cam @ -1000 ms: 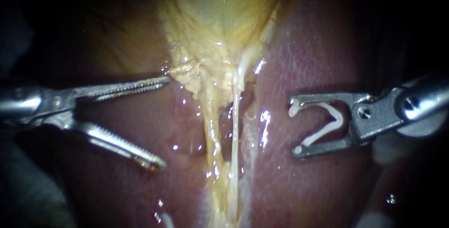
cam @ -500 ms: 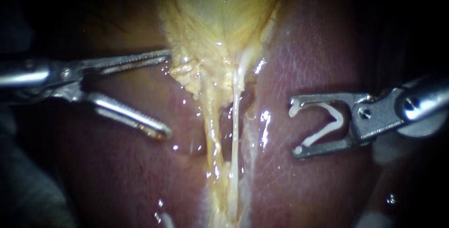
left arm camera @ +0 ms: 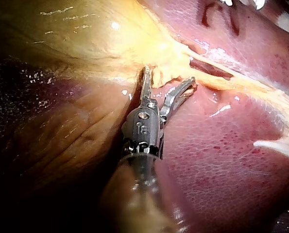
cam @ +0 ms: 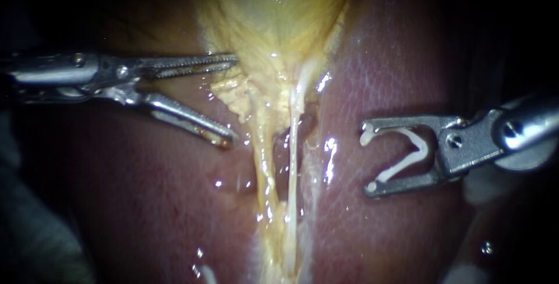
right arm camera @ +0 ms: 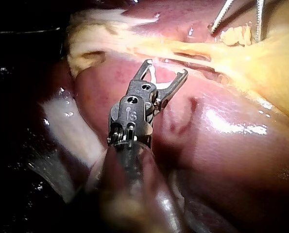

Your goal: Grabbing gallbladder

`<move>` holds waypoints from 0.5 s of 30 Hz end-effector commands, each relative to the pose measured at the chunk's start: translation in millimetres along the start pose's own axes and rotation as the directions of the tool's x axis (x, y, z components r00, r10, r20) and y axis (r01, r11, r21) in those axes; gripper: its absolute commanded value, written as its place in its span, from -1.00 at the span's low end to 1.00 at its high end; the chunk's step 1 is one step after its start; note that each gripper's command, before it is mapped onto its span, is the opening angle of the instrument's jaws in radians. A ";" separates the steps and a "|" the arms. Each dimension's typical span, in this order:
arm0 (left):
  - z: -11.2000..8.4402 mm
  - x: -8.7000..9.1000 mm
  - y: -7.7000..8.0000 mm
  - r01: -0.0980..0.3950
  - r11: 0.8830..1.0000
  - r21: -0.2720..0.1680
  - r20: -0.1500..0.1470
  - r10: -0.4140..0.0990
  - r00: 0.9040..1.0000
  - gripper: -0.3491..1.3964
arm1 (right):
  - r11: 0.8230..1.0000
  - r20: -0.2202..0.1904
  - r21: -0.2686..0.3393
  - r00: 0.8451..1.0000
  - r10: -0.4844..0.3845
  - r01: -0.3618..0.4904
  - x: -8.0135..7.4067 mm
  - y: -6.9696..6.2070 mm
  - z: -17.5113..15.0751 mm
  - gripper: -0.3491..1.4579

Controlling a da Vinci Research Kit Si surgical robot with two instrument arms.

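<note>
Left instrument (cam: 234,100): pincer wide open astride the ragged edge of the gallbladder (cam: 273,22); recommend advancing onto firmer wall before closing gently; right instrument (cam: 367,157) holds a clip (cam: 420,147), well apart.

A: Surround?
B: Dark border (cam: 41,10) on both sides of the endoscope view; too dim to make anything out.
A: Light?
B: Brightest in the middle; wet glints (cam: 330,144) on the liver (cam: 145,214); brightness fades outward.
A: Elsewhere?
B: Right wrist view; pale fibrous strip (right arm camera: 69,128) beside the liver; blackness beyond it.
</note>
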 end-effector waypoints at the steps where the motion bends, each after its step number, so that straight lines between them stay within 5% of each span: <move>1: 0.2 0.1 0.0 0.001 1.000 0.000 -0.001 -0.001 1.000 0.00 | 1.000 0.000 0.000 1.000 0.000 0.000 0.0 0.0 0.0 -0.06; 15: 0.2 1.3 -0.9 0.030 1.000 -0.006 0.000 -0.030 1.000 -0.06 | 1.000 0.000 0.000 1.000 0.000 0.000 0.0 0.0 0.0 -0.06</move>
